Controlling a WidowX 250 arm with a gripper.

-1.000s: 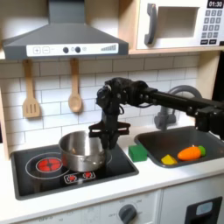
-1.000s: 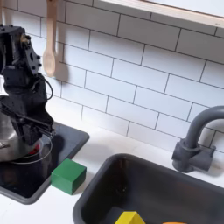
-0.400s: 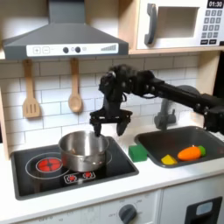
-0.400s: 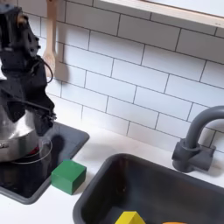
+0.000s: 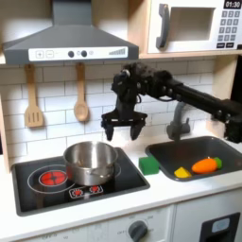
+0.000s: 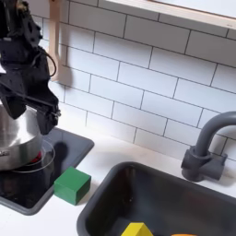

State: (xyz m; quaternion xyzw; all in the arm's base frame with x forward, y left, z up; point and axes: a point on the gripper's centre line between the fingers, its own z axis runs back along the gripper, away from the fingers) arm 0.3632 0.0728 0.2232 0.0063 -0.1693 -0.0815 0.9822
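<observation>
In the first exterior view my gripper hangs open and empty, just above and to the right of a steel pot on the black stove. The fingers are spread wide, clear of the pot's rim. A green block lies on the counter between the stove and the sink, below the gripper. In the second exterior view the gripper is also open above the pot, with the green block to its lower right.
The dark sink on the first exterior view's right holds an orange carrot and a yellow piece; a grey faucet stands behind it. Two wooden utensils hang on the tiled wall. A range hood and microwave sit overhead.
The gripper has let go of the pot's right rim, opened wide, and risen up and slightly right. The pot stays on the stove.
</observation>
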